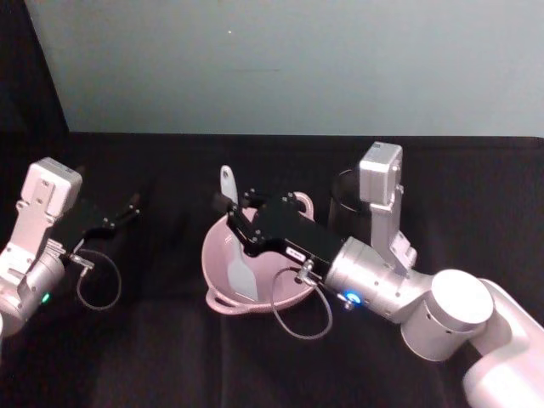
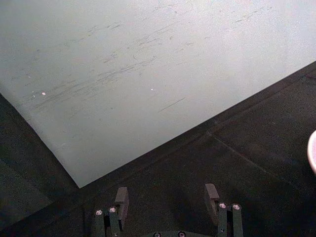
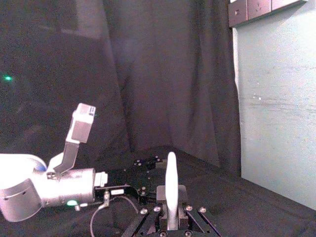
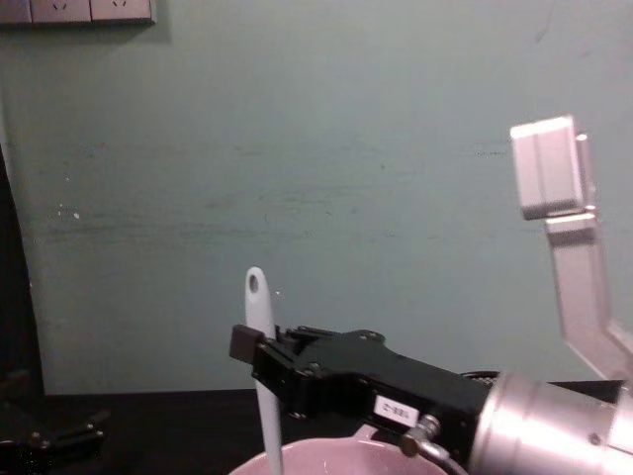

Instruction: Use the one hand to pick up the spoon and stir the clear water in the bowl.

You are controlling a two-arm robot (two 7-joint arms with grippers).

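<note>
Gripping the spoon [image 1: 227,184] part-way along its handle, the right gripper [image 1: 236,214] sits over the bowl [image 1: 206,255], reaching in from the bowl's right side. Its fingers are clamped on the handle, which the right wrist view shows rising straight out from between them.

The spoon's long axis runs steeply. The holed tip stands above the bowl's far rim, and the flat blade points down inside the bowl, toward its left wall. Whether the blade touches the bottom, I cannot tell, and the clear water itself cannot be made out.

The pick-up looks done and the stirring is the step in hand. Since the blade hangs below the gripper and within the rim, the coming move should be a small circling of the wrist that keeps the blade inside the wall. A wide sweep could knock the rim and shift the bowl.

The left gripper [image 1: 132,206] is parked well to the bowl's left with its fingers apart and nothing between them. A black cup [image 1: 342,200] stands just behind the bowl, on its right.
</note>
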